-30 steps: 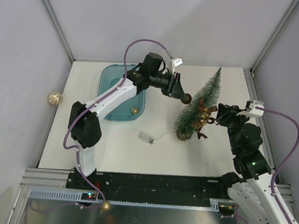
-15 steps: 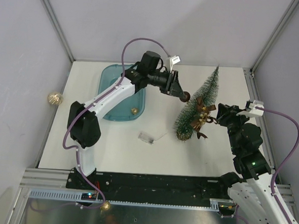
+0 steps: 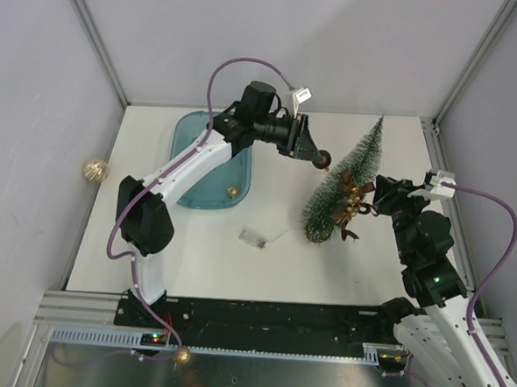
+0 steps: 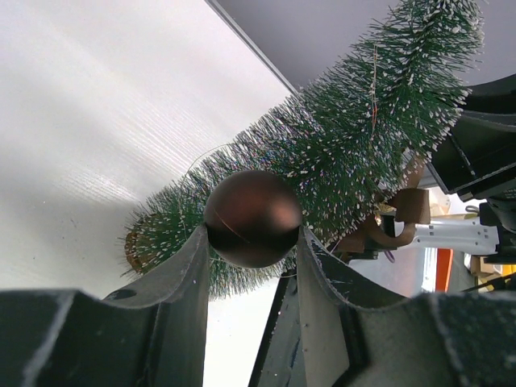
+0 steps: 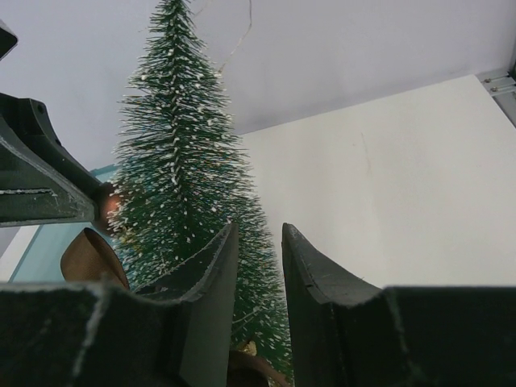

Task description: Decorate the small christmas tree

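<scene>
one frosted green bottle-brush tree [image 3: 342, 185] stood; left fingers [image 4: 177, 298] held one glossy brown ball [image 4: 252, 218], now nearer 12 o'clock; right fingers [image 5: 210, 298] narrow, grip unclear.

The brown ball [image 4: 252, 216] in the left gripper [image 4: 251, 235] hides part of the small christmas tree [image 4: 363, 137]; below the right gripper [image 5: 259, 238] a brownish scrap [image 5: 246, 363], perhaps ribbon, is cut off.

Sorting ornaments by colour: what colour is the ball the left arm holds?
The ball is glossy dark brown; left wrist view.

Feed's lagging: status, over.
Left pincer shut on brown bauble, beside small christmas tree. Right pincer at tree's lower branches, grip unclear. Nothing between bauble and tree.
</scene>
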Controlling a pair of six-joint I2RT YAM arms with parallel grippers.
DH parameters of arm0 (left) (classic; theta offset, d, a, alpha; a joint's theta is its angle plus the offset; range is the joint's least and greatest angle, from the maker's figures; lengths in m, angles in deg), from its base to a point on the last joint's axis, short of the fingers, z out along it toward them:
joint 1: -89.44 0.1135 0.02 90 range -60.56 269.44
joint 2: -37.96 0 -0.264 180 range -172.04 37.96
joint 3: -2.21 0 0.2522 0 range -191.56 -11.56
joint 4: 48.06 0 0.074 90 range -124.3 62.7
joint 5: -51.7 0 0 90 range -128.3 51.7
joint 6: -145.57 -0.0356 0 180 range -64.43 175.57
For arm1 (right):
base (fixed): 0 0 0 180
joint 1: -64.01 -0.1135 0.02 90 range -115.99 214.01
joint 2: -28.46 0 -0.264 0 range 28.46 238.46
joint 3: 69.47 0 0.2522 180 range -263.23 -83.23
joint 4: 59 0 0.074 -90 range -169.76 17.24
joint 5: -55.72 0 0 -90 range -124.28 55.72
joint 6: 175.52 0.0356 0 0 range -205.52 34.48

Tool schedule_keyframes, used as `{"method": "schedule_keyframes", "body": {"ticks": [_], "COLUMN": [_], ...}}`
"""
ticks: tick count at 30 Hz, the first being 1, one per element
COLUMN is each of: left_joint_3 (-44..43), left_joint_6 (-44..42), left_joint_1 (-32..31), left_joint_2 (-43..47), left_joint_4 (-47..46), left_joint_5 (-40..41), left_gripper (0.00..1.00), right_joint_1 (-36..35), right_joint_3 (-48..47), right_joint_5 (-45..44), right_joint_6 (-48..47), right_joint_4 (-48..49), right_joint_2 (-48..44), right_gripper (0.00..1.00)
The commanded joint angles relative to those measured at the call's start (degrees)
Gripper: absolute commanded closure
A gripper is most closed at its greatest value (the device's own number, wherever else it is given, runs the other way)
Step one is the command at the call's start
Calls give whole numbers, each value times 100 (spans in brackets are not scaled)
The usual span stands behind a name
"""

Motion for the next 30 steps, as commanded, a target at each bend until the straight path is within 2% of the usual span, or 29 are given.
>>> {"method": "schedule_keyframes", "body": {"ticks": [1,30], "left_joint_3": [-210,-130], "left_joint_6": [129,503], "left_joint_1": [-92,-126], "left_joint_2": [111,71], "left_joint_4": [-136,-321], "left_joint_5": [-16,666], "left_gripper": [77,80], "right_joint_1": [25,32], "right_joint_3": [23,29], "right_joint_5": [102,180], "right_joint_6": [-54,10], "right_joint_4": [370,329], "right_joint_2": [34,14], "right_gripper": [67,69]}}
